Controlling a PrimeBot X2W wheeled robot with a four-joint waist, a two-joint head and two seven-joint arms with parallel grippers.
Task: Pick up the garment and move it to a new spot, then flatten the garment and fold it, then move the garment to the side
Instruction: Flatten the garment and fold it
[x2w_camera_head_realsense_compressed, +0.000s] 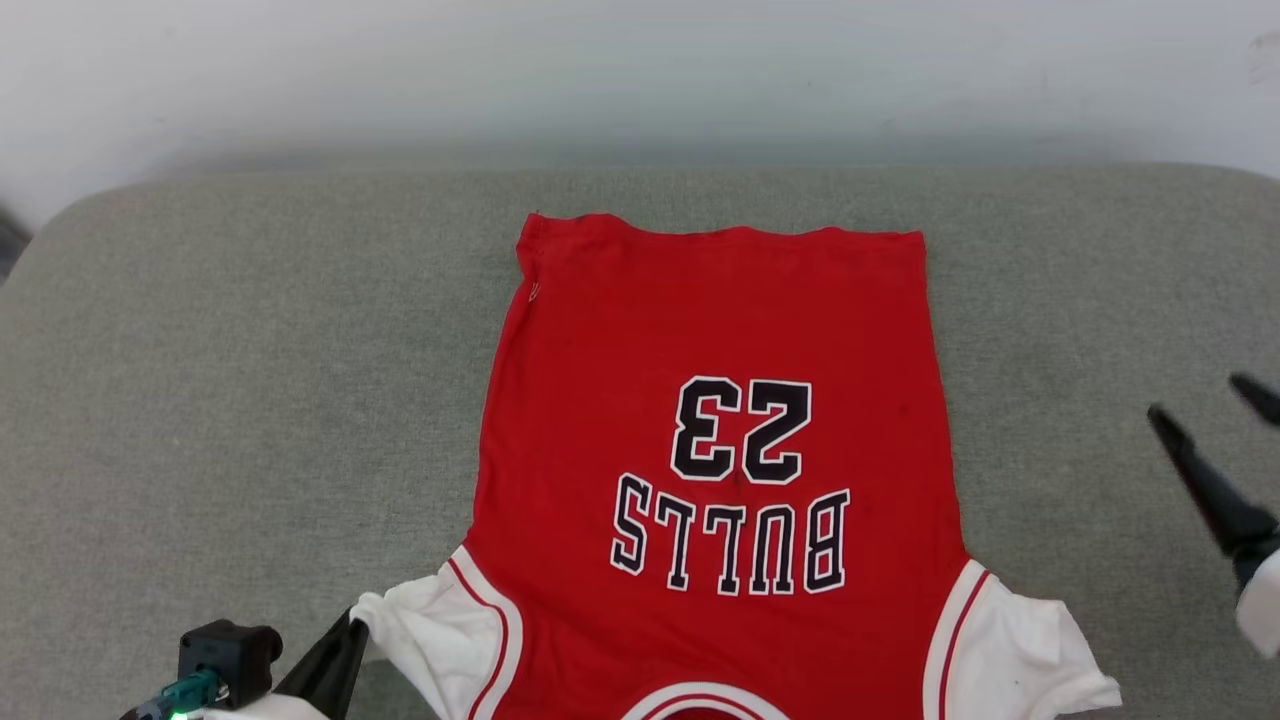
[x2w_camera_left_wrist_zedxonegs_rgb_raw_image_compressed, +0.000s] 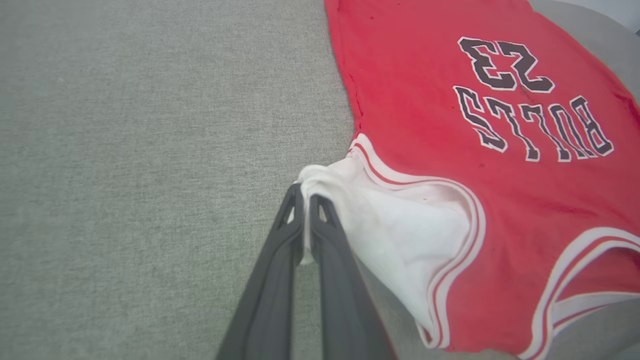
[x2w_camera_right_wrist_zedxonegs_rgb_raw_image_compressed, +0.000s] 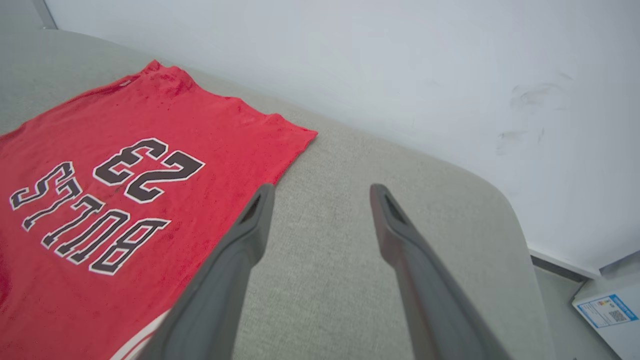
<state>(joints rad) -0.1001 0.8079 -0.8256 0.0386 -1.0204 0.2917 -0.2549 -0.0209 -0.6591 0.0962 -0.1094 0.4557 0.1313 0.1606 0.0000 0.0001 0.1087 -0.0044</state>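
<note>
- The garment (x2w_camera_head_realsense_compressed: 715, 330) lies flat, "BULLS 23" face up, on a grey cushion (x2w_camera_head_realsense_compressed: 250, 380), collar nearest the robot and hem toward the pale wall (x2w_camera_head_realsense_compressed: 640, 70)
- Left wrist view: the left end effector (x2w_camera_left_wrist_zedxonegs_rgb_raw_image_compressed: 305, 195) is pinched tight on the edge of the white sleeve (x2w_camera_left_wrist_zedxonegs_rgb_raw_image_compressed: 400, 235), a grip half cut off in the head view
- Right wrist view: the right end effector (x2w_camera_right_wrist_zedxonegs_rgb_raw_image_compressed: 322, 192) hangs spread wide and holds nothing, apart from the shirt's right edge; a white labelled item (x2w_camera_right_wrist_zedxonegs_rgb_raw_image_compressed: 607, 312) lies past the cushion's corner

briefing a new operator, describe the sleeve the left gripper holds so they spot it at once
On the grey cushion lies the red jersey, print up. The white sleeve at its near left corner is pinched by the fingers of the left gripper; the other sleeve lies free.
</note>
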